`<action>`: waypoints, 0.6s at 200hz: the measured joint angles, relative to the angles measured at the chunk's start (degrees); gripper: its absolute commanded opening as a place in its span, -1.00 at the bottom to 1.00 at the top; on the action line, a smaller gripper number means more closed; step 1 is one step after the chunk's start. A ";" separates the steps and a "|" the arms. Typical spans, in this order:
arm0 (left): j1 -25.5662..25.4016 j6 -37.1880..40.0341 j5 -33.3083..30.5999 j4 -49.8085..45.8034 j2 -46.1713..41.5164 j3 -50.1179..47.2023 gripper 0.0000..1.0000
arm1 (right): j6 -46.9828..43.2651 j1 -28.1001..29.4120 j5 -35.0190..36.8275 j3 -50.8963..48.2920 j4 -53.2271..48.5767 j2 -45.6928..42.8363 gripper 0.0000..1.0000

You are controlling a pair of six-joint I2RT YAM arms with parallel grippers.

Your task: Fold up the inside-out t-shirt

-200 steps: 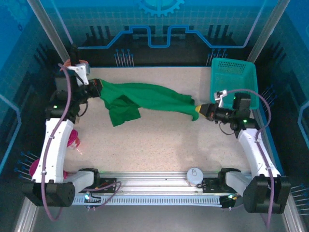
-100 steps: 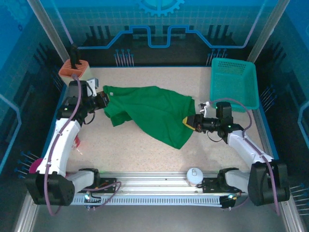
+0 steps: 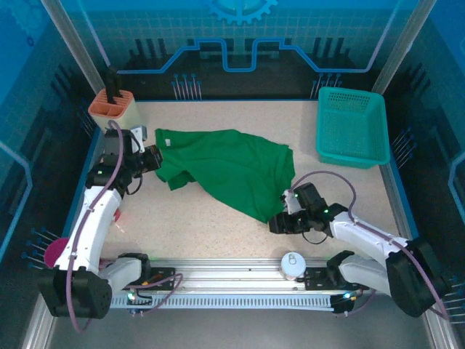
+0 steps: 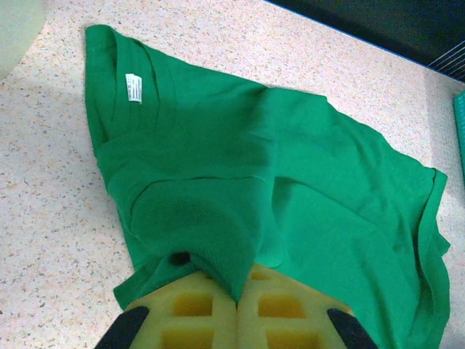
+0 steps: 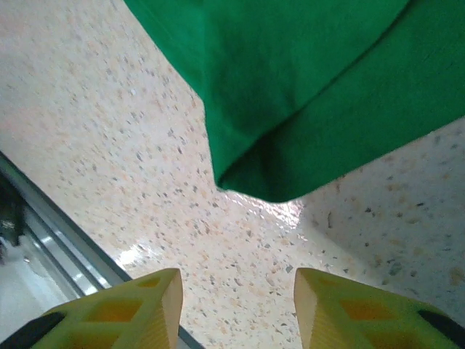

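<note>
The green inside-out t-shirt (image 3: pixel 232 171) lies spread and rumpled on the speckled table, its small white neck label (image 4: pixel 133 87) showing near the far left edge. My left gripper (image 3: pixel 150 158) is shut on a bunched fold of the t-shirt (image 4: pixel 218 247) at its left side, the cloth pinched between the yellow pads (image 4: pixel 189 313). My right gripper (image 3: pixel 277 225) hovers open just off the shirt's near corner (image 5: pixel 254 174), with bare table between its fingers (image 5: pixel 152 302).
A teal mesh basket (image 3: pixel 351 127) stands at the back right. An orange-and-white holder (image 3: pixel 112 107) sits at the back left corner. A white round object (image 3: pixel 292 263) rests on the front rail, and a pink item (image 3: pixel 52 251) lies at the near left.
The shirt, earlier stretched between both grippers, has been laid on the table. My right gripper let go of its end, opened and moved toward the near edge. The left gripper keeps its hold.
</note>
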 measured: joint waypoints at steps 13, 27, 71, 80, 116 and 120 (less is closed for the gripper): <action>0.02 0.02 -0.24 0.02 -0.11 0.00 -1.00 | -0.87 2.12 2.19 -0.63 2.73 1.46 -0.08; 0.02 0.02 -0.48 0.02 -0.24 0.00 -1.00 | -1.77 4.26 4.20 -0.83 5.70 3.17 -0.07; 0.02 0.20 -1.49 0.00 -0.48 -0.02 -1.00 | -3.30 8.63 10.03 -0.61 11.74 7.30 0.01; 0.02 0.20 -1.51 0.00 -0.48 -0.02 -1.00 | -3.54 8.92 11.10 -0.33 12.17 8.24 0.01; 0.02 0.26 -1.53 0.00 -0.48 -0.02 -1.00 | -4.20 10.64 13.81 1.36 10.82 9.55 0.01; 0.02 0.37 -1.53 0.00 -0.48 -0.07 -1.00 | -4.33 10.86 14.14 1.46 10.69 9.57 0.01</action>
